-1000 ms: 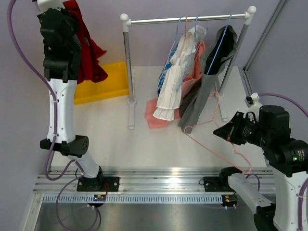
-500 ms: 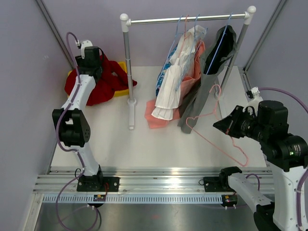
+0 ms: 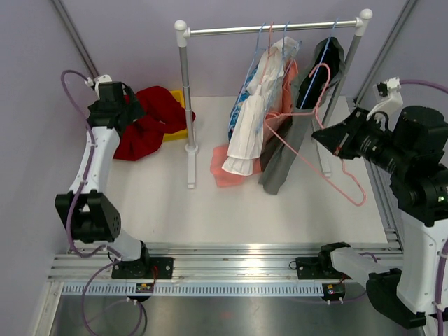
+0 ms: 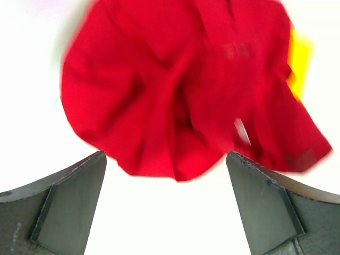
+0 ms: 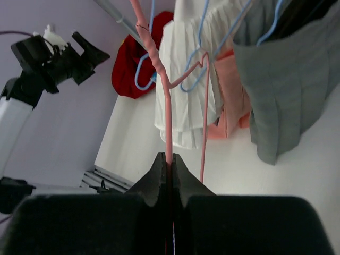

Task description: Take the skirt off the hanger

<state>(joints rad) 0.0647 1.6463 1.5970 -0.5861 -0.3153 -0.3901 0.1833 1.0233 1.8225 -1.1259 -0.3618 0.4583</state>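
Left arm has swung down from high to the far-left corner, and the hanger has been lifted.

Skirt (image 3: pixel 150 119): off the hanger, heaped on the table, partly over the yellow bin (image 4: pixel 302 58).

Left gripper (image 3: pixel 124 110): jaws wide apart just above the heap, holding nothing.

Right gripper (image 5: pixel 168 159): clamped on the bare pink hanger (image 5: pixel 168 122).

Handling (judged): light, limp cloth that creases freely, with no stiff edge. To re-grasp, pinch a raised fold.

Surroundings: rack (image 3: pixel 273 29) carries white (image 3: pixel 245 133) and grey (image 3: pixel 287 154) garments. The hanger's hook is near them, so it could snag.
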